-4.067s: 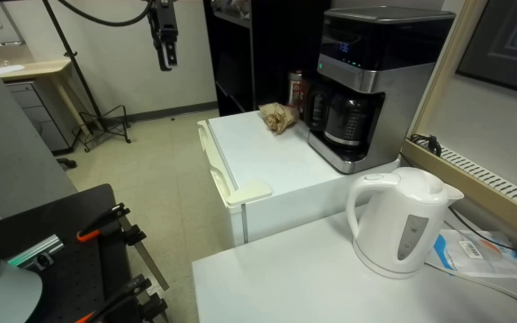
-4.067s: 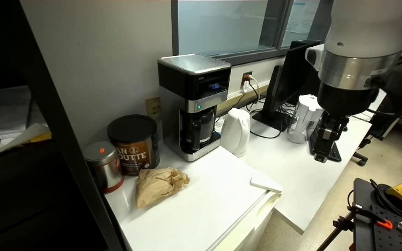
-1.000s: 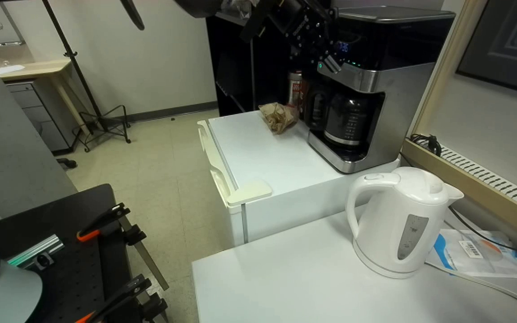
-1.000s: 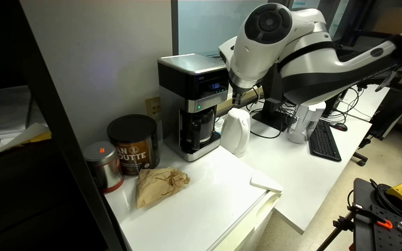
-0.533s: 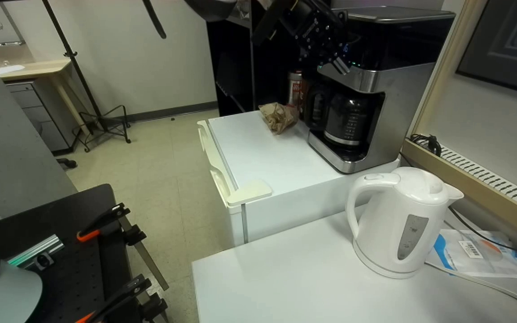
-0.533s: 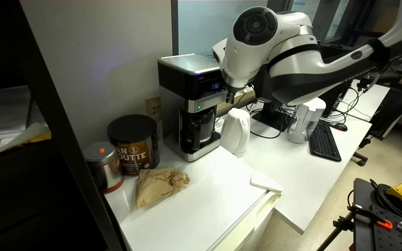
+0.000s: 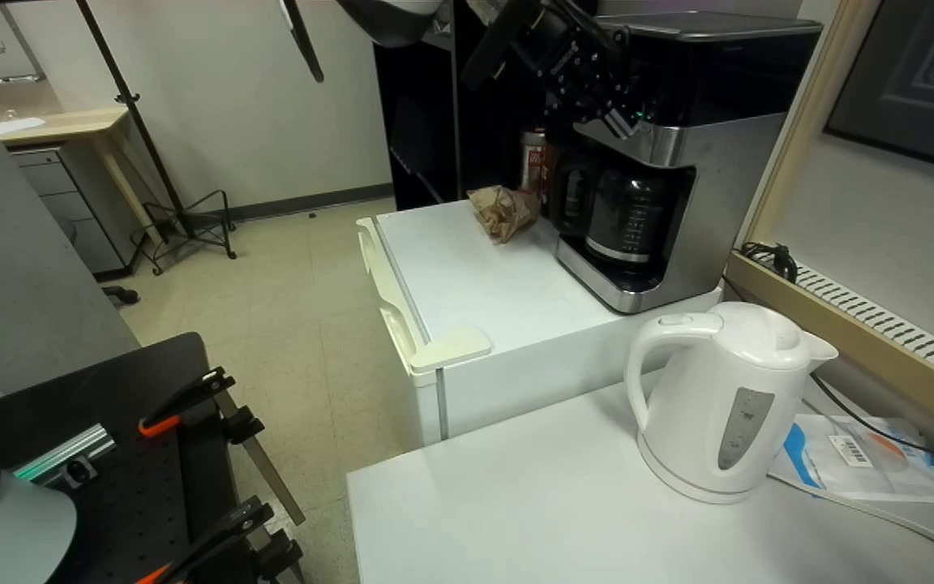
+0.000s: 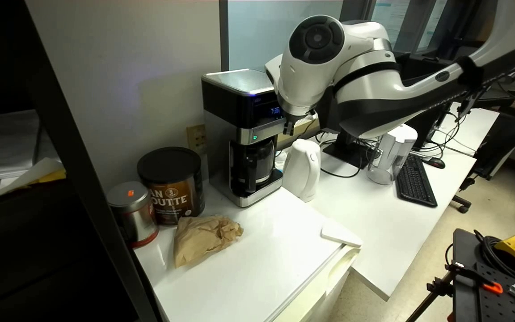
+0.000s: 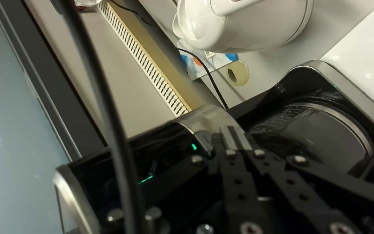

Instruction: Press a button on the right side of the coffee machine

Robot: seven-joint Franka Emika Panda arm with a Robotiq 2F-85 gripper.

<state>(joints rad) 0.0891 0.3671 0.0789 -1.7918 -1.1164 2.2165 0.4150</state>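
Observation:
The coffee machine (image 7: 730, 186) stands upright on a white cabinet, black above with a silver band, its dark carafe (image 7: 629, 215) inside. In an exterior view its display (image 8: 275, 110) is lit blue, and a round green light (image 8: 255, 137) glows on the band's left part. My gripper (image 8: 289, 128) is tilted at the right part of the machine's front, just under the panel. In the wrist view the shut gripper (image 9: 236, 138) holds nothing; its fingertips overlap the silver band beside a small green panel light (image 9: 194, 147). Contact cannot be told. Fingers and arm hide part of the panel.
A white kettle (image 7: 726, 414) stands on the lower table close to the machine. A crumpled paper bag (image 8: 206, 237), a brown can (image 8: 170, 188) and a metal tin (image 8: 132, 210) are on its other side. A monitor (image 8: 351, 120) stands behind the arm.
Over about four seconds the arm has come from well away to the machine's front. In the last second the gripper has slid a little further along the front, slightly downward, staying shut.

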